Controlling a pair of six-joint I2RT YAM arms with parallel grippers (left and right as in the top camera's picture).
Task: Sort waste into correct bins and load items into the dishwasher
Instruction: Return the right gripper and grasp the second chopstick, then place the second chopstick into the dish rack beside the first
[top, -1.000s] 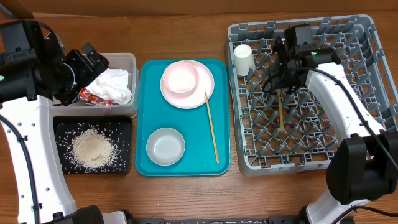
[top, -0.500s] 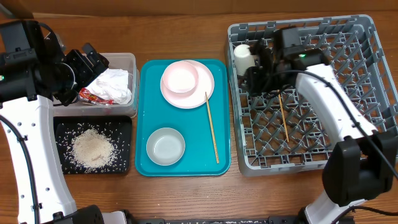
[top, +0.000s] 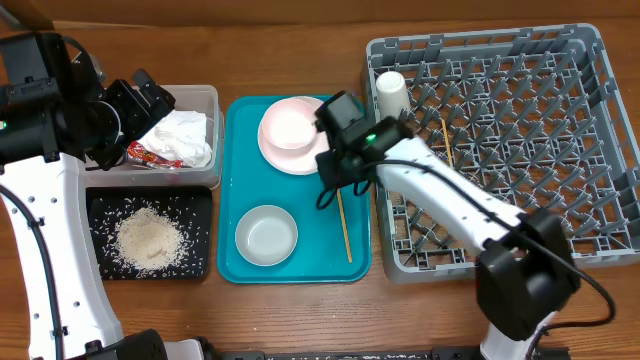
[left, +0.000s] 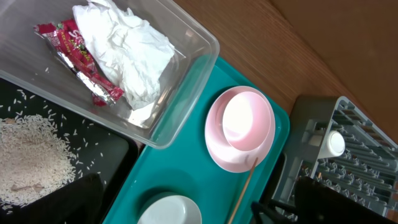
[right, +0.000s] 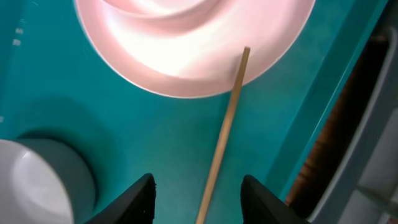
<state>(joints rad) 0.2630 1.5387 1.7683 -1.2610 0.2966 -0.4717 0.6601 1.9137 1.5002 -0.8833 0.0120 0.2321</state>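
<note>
A: Where's the right claw?
B: Over the teal tray, spread to either side of 1 chopstick without touching it. The stick's tip lies on the pink plate.
A: And the other chopstick?
B: In the grey rack, near the cup.
A: Left claw?
B: Spread wide at the clear tub.

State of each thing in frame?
napkin: crumpled, in clear tub
wrapper: in tub
rice: on black tray
plate: on teal tray, bowl on it
other bowl: upright, empty
cup: in rack
one chopstick: in rack
other chopstick: on teal tray, ungripped
right gripper: open, straddling it
left gripper: open
</note>
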